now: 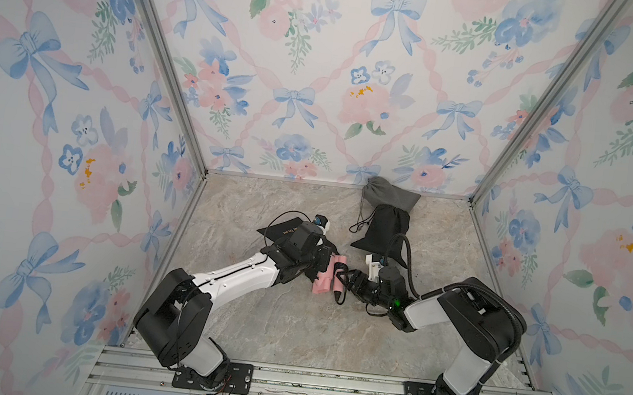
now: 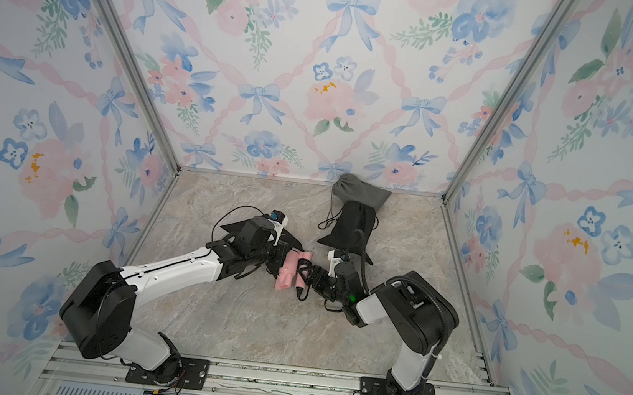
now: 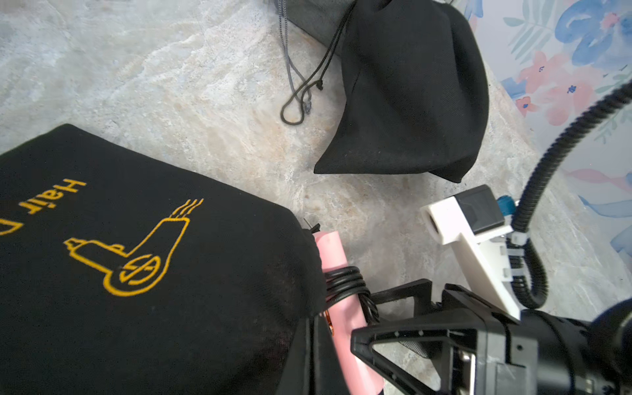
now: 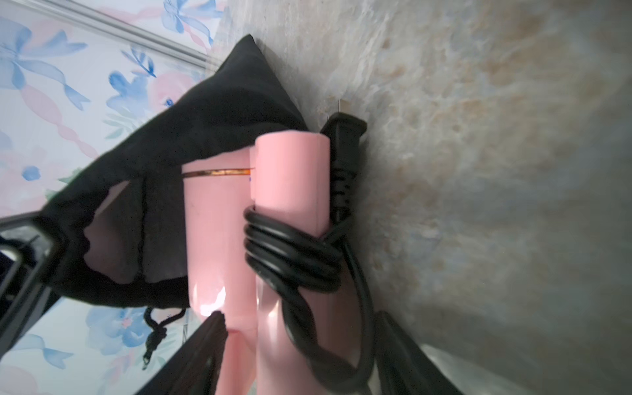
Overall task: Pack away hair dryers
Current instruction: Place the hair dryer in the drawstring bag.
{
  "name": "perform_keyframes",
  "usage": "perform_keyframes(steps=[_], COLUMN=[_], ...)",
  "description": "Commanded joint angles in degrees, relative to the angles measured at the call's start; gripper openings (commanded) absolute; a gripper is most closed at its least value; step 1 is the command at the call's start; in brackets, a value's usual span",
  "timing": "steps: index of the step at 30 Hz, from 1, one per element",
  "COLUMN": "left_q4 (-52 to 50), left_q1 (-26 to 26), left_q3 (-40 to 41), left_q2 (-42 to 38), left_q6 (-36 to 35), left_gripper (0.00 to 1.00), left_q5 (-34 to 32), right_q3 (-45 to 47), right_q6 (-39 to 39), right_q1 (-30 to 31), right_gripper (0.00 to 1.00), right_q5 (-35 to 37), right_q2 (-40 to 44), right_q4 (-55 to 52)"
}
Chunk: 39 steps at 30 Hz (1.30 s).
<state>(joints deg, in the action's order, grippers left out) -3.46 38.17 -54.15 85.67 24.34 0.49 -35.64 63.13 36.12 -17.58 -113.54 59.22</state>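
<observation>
A pink hair dryer (image 1: 323,278) (image 2: 288,271) (image 4: 219,239), its black cord (image 4: 294,254) wound round the handle, lies on the floor between the two arms. My right gripper (image 4: 304,352) (image 1: 350,283) is closing on it, a finger on each side of dryer and cord. The dryer's front end sits at the mouth of a black pouch with gold print (image 3: 136,256) (image 1: 283,232) (image 4: 205,130). My left gripper (image 3: 313,359) (image 1: 318,264) is shut on that pouch's mouth edge and holds it off the floor. In the left wrist view only the handle (image 3: 333,253) shows past the cloth.
A bulging black drawstring pouch (image 1: 383,229) (image 3: 410,85) lies behind the right arm, with a grey pouch (image 1: 389,194) beyond it against the back wall. Their cords (image 3: 301,89) trail on the marble floor (image 1: 293,324). Wallpapered walls close in three sides.
</observation>
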Motion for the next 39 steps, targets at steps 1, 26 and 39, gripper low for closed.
perform_keyframes(steps=[1,26,39], left_q4=[0.09,0.03,-0.02], left_q1=[0.16,0.15,0.09], left_q3=[-1.60,-0.91,-0.62], left_q2=[-0.77,-1.89,-3.25], left_q6=[0.58,0.15,-0.04], left_gripper=[0.00,0.00,0.00], left_q5=[1.07,1.25,1.29], right_q3=[2.39,0.89,-0.71], right_q6=[6.81,6.39,5.39], right_q1=[0.71,6.40,7.29], right_gripper=[0.69,0.58,0.23], right_q5=[0.97,4.19,8.05], right_q2=[-6.08,-10.15,-6.71], right_q4=[14.68,13.25,8.27])
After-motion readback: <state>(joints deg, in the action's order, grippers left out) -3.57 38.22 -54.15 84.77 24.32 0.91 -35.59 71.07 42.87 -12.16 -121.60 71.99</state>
